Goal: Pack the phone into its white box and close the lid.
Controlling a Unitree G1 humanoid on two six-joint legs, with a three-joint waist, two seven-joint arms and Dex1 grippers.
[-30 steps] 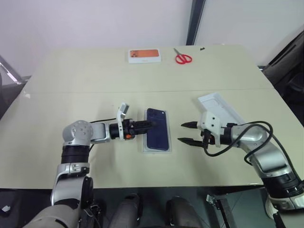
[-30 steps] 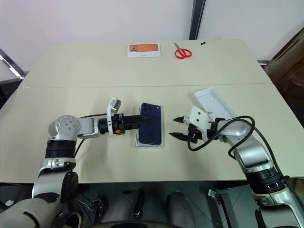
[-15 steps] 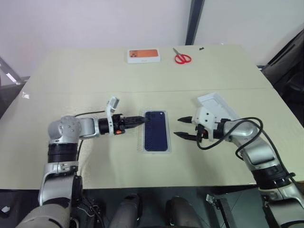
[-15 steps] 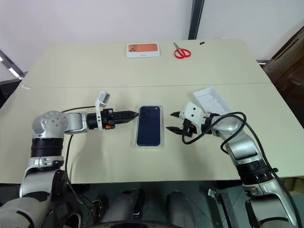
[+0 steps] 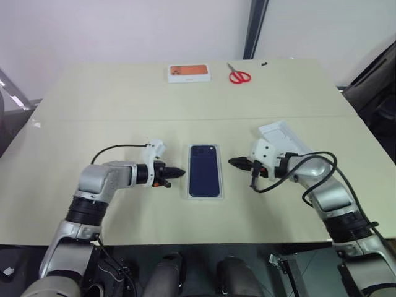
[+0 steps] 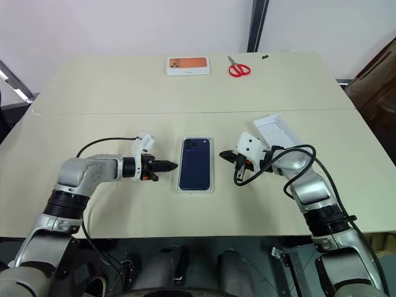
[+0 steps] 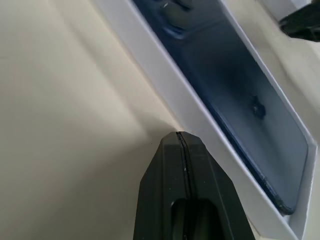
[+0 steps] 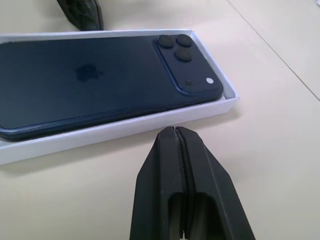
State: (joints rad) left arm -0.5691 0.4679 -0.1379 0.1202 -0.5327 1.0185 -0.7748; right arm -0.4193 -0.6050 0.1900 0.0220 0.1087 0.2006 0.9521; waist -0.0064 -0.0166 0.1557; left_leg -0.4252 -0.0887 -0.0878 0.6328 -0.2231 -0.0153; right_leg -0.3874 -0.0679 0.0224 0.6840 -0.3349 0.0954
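The dark blue phone (image 5: 205, 170) lies back up inside the white box (image 5: 205, 197) at the table's middle, its camera bump at the far end. My left gripper (image 5: 179, 173) is shut and empty just left of the box, pointing at its left wall (image 7: 165, 75). On the other side my right gripper (image 5: 234, 163) is shut and empty too, a short gap from the box's right wall (image 8: 115, 131). The white lid (image 5: 284, 137) lies inner side up on the table behind my right hand. In the right wrist view the phone (image 8: 90, 85) fills the box.
A white box with an orange picture (image 5: 189, 72) and red scissors (image 5: 238, 76) lie at the table's far edge. A seam crosses the table beyond the box. Bare tabletop lies in front of the box up to the near edge.
Both grippers have gone from open to shut. My left gripper has drawn back left off the phone to beside the box. The right gripper has edged toward the box.
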